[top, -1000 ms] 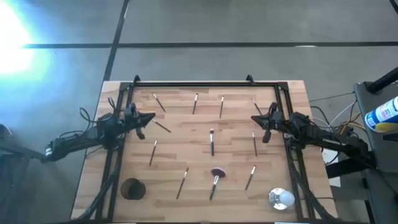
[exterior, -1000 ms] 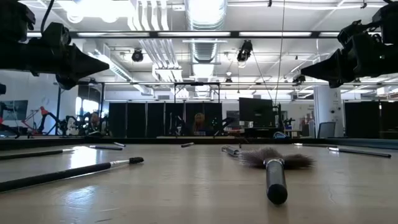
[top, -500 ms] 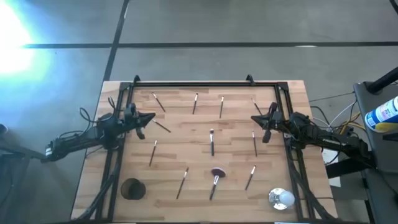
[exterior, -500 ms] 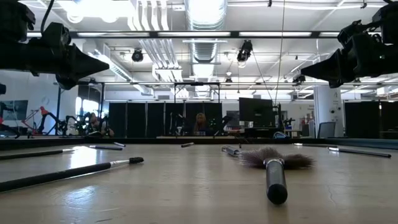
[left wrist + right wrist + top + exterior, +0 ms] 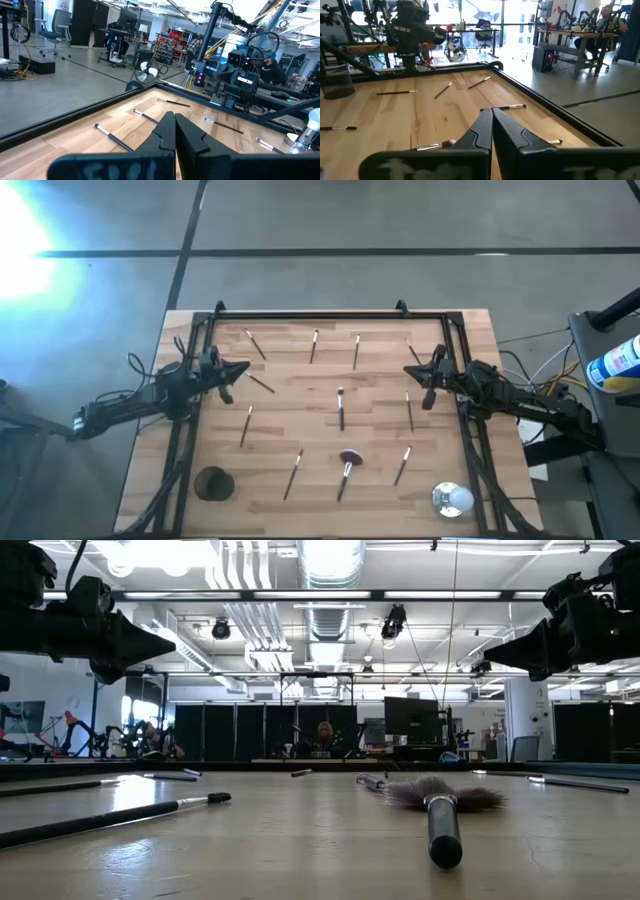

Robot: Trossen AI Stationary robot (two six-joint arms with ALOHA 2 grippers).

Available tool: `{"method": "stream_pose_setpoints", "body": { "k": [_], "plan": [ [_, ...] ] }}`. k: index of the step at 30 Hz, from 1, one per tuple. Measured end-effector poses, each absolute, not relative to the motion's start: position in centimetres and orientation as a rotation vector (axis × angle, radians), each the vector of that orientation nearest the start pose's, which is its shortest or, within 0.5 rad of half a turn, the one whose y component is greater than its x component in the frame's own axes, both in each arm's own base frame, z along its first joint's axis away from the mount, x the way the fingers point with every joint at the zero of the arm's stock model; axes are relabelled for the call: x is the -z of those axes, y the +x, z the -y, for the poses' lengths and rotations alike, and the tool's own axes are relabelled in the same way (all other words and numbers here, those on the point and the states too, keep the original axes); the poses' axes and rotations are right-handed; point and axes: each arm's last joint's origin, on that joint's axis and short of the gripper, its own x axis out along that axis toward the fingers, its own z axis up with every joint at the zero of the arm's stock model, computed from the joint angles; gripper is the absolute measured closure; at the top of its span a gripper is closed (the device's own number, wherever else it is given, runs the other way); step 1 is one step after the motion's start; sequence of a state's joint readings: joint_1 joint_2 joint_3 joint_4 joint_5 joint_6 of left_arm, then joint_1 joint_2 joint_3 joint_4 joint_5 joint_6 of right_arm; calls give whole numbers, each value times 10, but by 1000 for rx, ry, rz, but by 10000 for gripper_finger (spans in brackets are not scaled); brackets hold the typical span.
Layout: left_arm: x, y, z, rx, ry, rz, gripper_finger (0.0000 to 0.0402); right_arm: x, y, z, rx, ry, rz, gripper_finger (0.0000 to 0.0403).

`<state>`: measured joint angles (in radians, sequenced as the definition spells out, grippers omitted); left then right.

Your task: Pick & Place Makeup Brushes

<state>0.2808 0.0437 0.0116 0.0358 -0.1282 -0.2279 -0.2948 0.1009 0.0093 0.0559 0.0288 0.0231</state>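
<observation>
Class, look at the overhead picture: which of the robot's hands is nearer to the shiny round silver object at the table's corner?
The right hand. The silver object sits at the near right corner, on that hand's side. The left hand is across the table, much farther off. Both hands are shut and empty.

High view: overhead, straight down on the whole wooden table (image 5: 300,405), both arms at its sides. Low view: tabletop level, close to the fluffy-headed brush (image 5: 437,802), facing the room behind. Wrist views: each looks across the table toward the opposite arm. All four share the tabletop.
</observation>
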Motion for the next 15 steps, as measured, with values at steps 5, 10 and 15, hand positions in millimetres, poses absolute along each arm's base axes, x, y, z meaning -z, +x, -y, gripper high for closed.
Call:
{"method": "stream_pose_setpoints", "body": {
  "k": [5,10,15],
  "plan": [
    [-168,95,-31,-415,-102,26,402,-164,99,31,324,5,-35,394],
    [-168,94,-31,-416,-59,17,402,-165,99,31,324,42,-17,394],
    [-168,95,-31,-416,-150,41,402,-168,99,31,322,57,19,394]
  ]
}}
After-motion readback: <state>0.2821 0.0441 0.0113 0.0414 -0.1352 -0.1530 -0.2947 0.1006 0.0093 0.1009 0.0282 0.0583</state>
